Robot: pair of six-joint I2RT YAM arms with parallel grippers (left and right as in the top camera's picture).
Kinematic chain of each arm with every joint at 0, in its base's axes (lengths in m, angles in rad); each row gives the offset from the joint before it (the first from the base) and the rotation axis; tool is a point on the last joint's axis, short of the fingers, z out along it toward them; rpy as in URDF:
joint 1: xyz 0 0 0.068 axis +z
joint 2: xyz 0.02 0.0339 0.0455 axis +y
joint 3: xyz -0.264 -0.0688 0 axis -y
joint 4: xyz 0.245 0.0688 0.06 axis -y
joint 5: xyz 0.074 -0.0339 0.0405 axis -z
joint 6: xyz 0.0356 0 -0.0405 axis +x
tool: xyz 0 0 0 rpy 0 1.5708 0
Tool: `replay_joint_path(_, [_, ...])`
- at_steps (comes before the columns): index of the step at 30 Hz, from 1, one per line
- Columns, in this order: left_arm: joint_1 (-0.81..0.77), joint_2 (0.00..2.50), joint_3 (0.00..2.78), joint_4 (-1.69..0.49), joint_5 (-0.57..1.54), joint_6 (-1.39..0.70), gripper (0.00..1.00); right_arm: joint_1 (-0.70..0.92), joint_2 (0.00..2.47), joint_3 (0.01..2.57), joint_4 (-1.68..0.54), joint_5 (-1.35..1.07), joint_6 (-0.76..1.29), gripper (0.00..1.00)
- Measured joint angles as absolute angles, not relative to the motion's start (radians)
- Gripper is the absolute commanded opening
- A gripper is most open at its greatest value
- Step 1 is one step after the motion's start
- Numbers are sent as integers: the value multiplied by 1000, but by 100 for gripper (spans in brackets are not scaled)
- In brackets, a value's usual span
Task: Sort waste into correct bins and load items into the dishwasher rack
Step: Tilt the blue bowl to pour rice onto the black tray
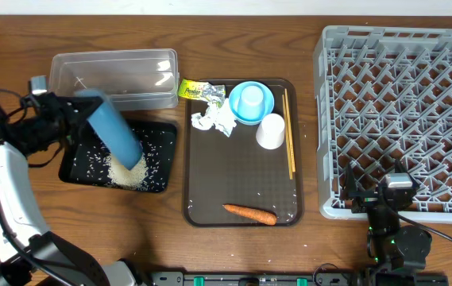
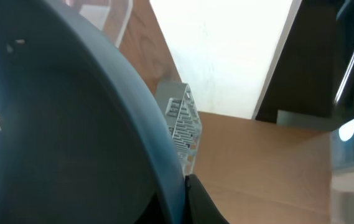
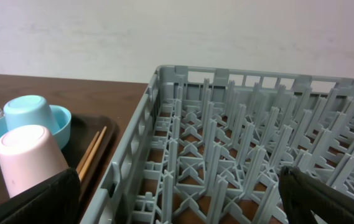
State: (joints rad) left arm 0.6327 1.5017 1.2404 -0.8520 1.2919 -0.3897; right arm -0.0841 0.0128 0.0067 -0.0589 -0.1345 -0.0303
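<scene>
The only writing in view is the dark print on the yellow-green wrapper [image 1: 201, 90], too small to read; it lies on the far left corner of the brown serving tray [image 1: 241, 179], just right of the clear plastic box [image 1: 114, 75].

The left gripper [image 1: 71, 107] is clenched on the far rim of the large blue dish [image 1: 114, 131]. From overhead the dish is tipped steeply and seen almost edge-on, its long line running from far left to near right, its low rim over a heap of rice grains [image 1: 128, 175] in the black tray [image 1: 75, 168]. More grains are scattered across that tray. In the left wrist view the dish's curved underside fills the left half.

On the serving tray a crumpled tissue [image 1: 214, 119] touches the small light-blue bowl [image 1: 251, 103], which holds the upturned light-blue cup [image 1: 251, 98]. The white-pinkish cup [image 1: 271, 131] stands mouth-down just near of the bowl. The chopsticks [image 1: 289, 135] lie along the right edge, pointing far to near, and the carrot [image 1: 249, 214] lies crosswise at the near edge.

The right gripper [image 1: 399, 181] is released, jaws wide, at the near left edge of the grey dishwasher rack [image 1: 400, 95], well apart from the serving tray
</scene>
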Motion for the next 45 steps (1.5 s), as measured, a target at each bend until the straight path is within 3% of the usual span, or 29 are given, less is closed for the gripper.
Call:
replay_joint_path(24, [699,1502,1240,-865,1378,-297,6,-84,13,7,-59,-134,-30,99])
replay_joint_path(45, [687,1500,1236,-1144,1305,-11,6,-84,13,7,-59,-134,-30,99])
